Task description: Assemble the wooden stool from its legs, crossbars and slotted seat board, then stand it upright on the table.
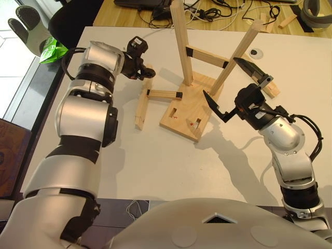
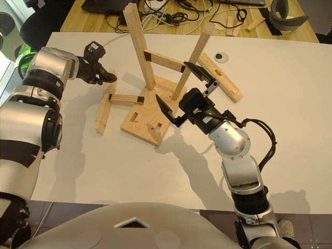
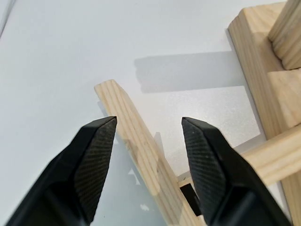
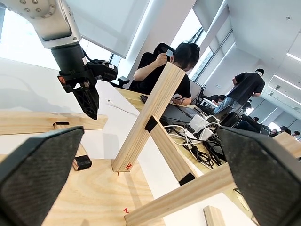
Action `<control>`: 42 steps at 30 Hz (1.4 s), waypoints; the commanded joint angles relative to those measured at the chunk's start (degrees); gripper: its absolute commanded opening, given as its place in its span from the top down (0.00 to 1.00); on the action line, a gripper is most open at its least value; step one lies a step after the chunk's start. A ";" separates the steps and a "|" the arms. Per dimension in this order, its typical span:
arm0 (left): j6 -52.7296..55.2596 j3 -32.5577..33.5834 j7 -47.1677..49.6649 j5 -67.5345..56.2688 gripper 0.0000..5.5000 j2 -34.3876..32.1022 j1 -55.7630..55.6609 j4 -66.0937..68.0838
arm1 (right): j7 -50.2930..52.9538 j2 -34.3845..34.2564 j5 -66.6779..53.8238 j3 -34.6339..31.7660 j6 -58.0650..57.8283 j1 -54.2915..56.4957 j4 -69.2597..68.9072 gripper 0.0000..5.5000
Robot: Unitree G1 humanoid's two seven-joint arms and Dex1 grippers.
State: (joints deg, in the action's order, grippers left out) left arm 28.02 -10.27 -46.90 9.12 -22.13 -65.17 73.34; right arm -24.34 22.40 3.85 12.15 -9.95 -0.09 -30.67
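Seat board (image 1: 181, 118) lies flat on the white bench (image 1: 155, 166), near mid-bench, slots facing up.
Two legs are seated in it. The upright leg (image 1: 182, 41) stands roughly vertical at the far corner. The tilted leg (image 1: 242, 47) leans away toward the robot's right.
A crossbar (image 1: 207, 57) with black ends spans between those two legs, partway up.
A third leg (image 1: 141, 110) lies flat on the bench just left of the seat board. A second crossbar (image 1: 162, 94) is plugged into it and runs toward the board's edge.
A fourth leg (image 2: 224, 78) lies loose on the bench behind the tilted one, to the right of the board.
The stool is partly built, upside down, not stood up.

Left gripper (image 3: 149, 127): released, hovering over the far end of the flat third leg. One finger (image 3: 96, 160) sits on each side of the leg. The wrist view shows a gap between pads and wood, so no grip.

Right gripper (image 1: 219, 77): spread wide, holding nothing, right beside the tilted leg at the board's right edge. From the head views I can't tell whether it touches. Its wrist view looks between the fingers at the two standing legs and the crossbar.

A white googly eye (image 1: 256, 52) sits on the bench past the loose leg. A wooden desk (image 1: 119, 13) with cables stands behind the bench.
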 commanded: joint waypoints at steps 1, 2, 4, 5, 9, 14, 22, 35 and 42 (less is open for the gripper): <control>0.59 -0.02 0.26 0.91 0.53 -0.18 1.17 0.68 | -0.77 0.52 0.33 0.15 -1.02 0.01 -1.00 0.02; 0.40 -0.23 0.59 1.30 0.53 -0.45 1.78 0.77 | -0.88 0.67 0.18 0.06 -1.21 -0.09 -1.23 0.02; 0.00 -0.25 1.24 1.63 0.53 -0.90 2.55 0.85 | -1.03 0.94 0.01 -0.11 -1.47 -0.53 -1.69 0.02; -0.17 -0.13 1.53 1.62 0.53 -1.06 2.78 0.88 | -1.07 1.07 -0.02 -0.17 -1.57 -0.80 -1.89 0.02; -1.03 0.31 3.12 2.05 0.53 -1.96 4.23 1.15 | -1.50 1.41 -0.29 -0.20 -1.77 -1.29 -2.38 0.02; -0.83 1.06 3.80 1.71 0.53 -1.63 4.97 1.29 | -2.17 1.89 -0.42 -0.76 -1.82 -1.64 -2.67 0.02; 0.81 -0.20 -1.21 2.81 0.67 -2.89 7.16 0.08 | -2.10 1.79 0.14 -0.87 -1.60 -1.84 -2.58 0.02; 3.82 -2.07 -7.92 3.08 0.80 -4.06 8.13 -4.71 | -0.75 0.85 1.00 -0.33 -0.78 -1.36 -1.35 0.02; 3.91 -1.82 -10.23 2.16 0.81 -4.25 7.75 -5.54 | -0.64 0.75 1.42 -0.43 -0.21 -1.42 -0.70 0.02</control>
State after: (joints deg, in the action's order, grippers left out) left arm 31.83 -12.22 -56.34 11.62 -26.34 -56.56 68.65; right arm -25.36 23.28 4.89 11.81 -10.40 -1.86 -31.68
